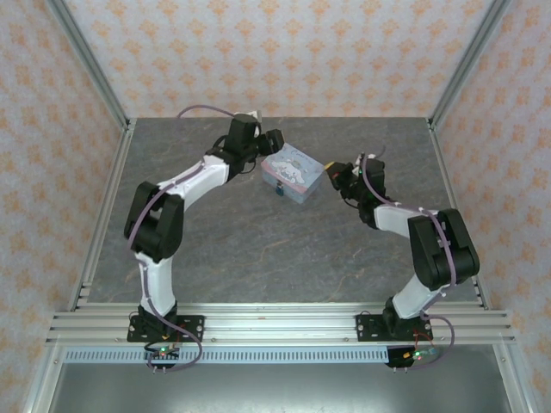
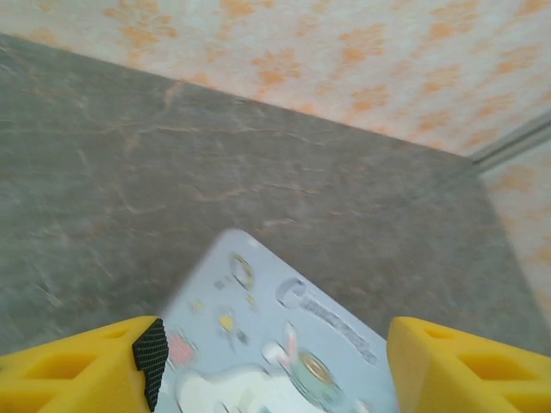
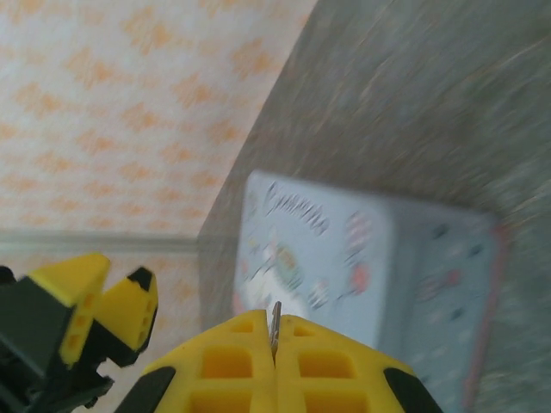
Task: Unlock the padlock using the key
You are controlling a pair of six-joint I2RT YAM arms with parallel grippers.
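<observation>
Orange-patterned wallpaper surrounds the grey stone-look bench (image 1: 215, 249). Toward its far side I see the pale blue cartoon-printed tin box (image 1: 294, 170). My left pincer (image 2: 274, 370) is spread, with a yellow finger on either side of the tin's lid; I cannot tell whether they touch it. My right pincer (image 3: 275, 354) is pressed together. The tiny dark blue padlock (image 1: 281, 191) sits at the tin's near face. The slim grey metal key (image 3: 275, 315) is pinched upright in the right pincer.

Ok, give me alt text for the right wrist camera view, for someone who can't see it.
The yellow-fingered right gripper is shut on a slim grey key, whose tip pokes out in front. Just beyond it a pale blue cartoon-printed tin sits on the grey table, with orange-patterned wallpaper behind.
</observation>
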